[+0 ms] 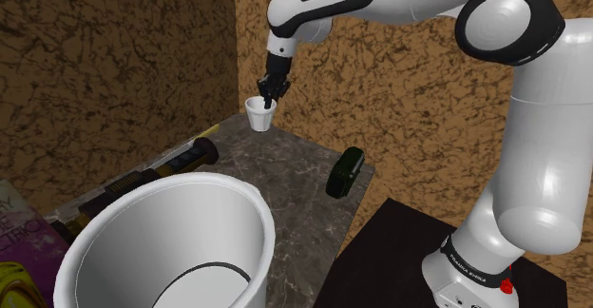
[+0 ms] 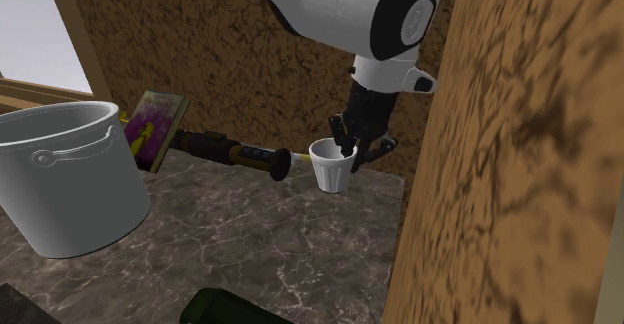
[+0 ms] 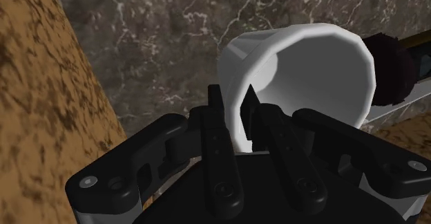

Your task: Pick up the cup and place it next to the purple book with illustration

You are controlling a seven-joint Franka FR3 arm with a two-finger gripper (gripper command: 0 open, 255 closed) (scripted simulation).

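Note:
A small white cup (image 1: 259,116) is at the far corner of the dark marble table (image 1: 285,178), close to the brown wall. My black gripper (image 1: 270,95) comes down from above and is shut on the cup's rim. In the wrist view one finger is inside the cup (image 3: 304,63) and the other outside, pinching its wall at the gripper (image 3: 235,108). I cannot tell whether the cup (image 2: 332,166) touches the table. The gripper (image 2: 355,150) grips the rim on the side near the wall. The purple book with an illustration (image 2: 158,127) leans upright behind the bucket; the book (image 1: 19,225) is partly hidden.
A big white bucket (image 1: 166,249) fills the near end of the table; this bucket (image 2: 65,172) stands in front of the book. A long black-and-yellow tool (image 2: 235,154) lies between book and cup. A dark green object (image 1: 344,173) lies at the table's edge. A brown wall (image 2: 500,152) stands beside the cup.

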